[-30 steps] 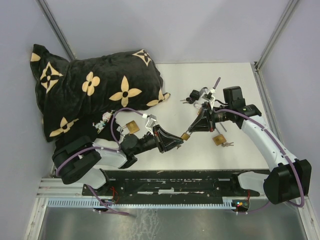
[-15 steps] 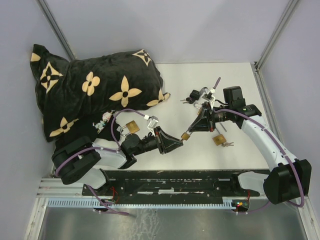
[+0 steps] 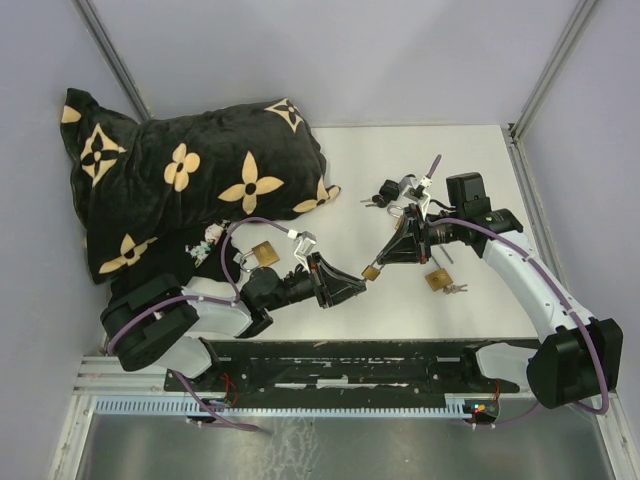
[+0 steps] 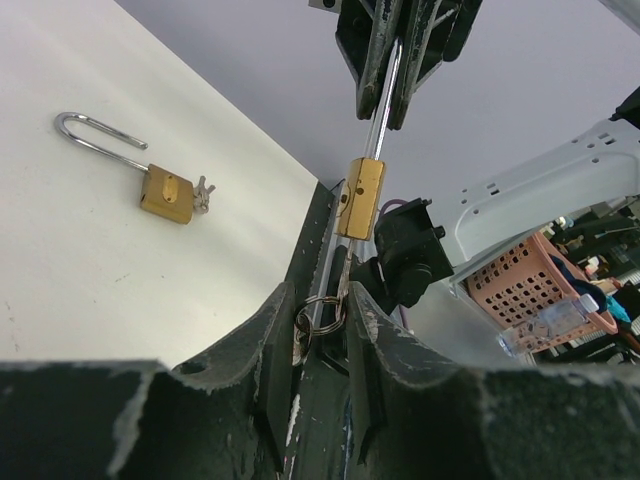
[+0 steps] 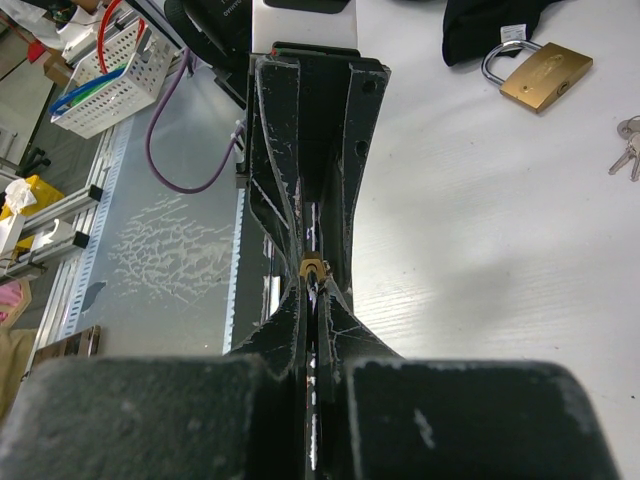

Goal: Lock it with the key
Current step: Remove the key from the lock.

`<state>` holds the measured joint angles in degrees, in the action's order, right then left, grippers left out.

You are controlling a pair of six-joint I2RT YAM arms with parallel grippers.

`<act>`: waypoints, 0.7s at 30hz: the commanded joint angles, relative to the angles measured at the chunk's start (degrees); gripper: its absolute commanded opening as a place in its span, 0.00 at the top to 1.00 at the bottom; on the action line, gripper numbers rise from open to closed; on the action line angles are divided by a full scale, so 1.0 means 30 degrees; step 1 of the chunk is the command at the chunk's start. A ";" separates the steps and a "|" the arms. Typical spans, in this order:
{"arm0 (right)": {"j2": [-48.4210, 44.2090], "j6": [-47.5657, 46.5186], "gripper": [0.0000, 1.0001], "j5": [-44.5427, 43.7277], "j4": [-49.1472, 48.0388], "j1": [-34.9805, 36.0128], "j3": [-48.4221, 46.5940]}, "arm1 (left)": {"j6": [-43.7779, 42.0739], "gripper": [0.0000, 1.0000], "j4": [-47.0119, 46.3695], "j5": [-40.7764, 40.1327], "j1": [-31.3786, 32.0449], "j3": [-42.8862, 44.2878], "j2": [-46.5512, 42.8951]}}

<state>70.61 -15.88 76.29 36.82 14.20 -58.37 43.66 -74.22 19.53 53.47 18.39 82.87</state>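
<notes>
Lying at far left: pillow (image 3: pixel 180 180), black with tan flowers. Beside it on the table (image 3: pixel 480 180): spare padlock 1 (image 3: pixel 264 253). Left gripper (image 4: pixel 318 305): jaws narrowly parted, key ring (image 4: pixel 322 312) hanging between the fingers. Padlock (image 4: pixel 360 197): brass body in the air over mid-table, just right of that gripper's tips. Right gripper (image 3: pixel 386 258): clamped tight on the padlock's shackle. Right of it lies spare padlock 2 (image 3: pixel 437 280), with keys.
</notes>
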 commanded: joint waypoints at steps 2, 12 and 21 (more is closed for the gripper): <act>-0.0258 -0.0332 0.98 0.0392 -0.0466 -0.0063 -0.0061 | 0.0279 0.65 -0.1137 -0.0123 0.0046 0.0498 -0.0265; -0.0209 -0.0405 0.98 0.0409 -0.0378 -0.0044 -0.0060 | 0.0384 0.65 -0.1015 -0.0207 0.0043 0.0635 -0.0151; -0.0141 -0.0463 0.98 0.0287 -0.0349 -0.0045 -0.0127 | -0.0310 0.97 -0.1102 0.0315 0.0039 0.0184 -0.0104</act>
<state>70.61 -16.73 75.77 36.97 14.09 -58.26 44.31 -75.09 20.08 53.49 18.74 82.87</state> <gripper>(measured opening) 0.037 0.070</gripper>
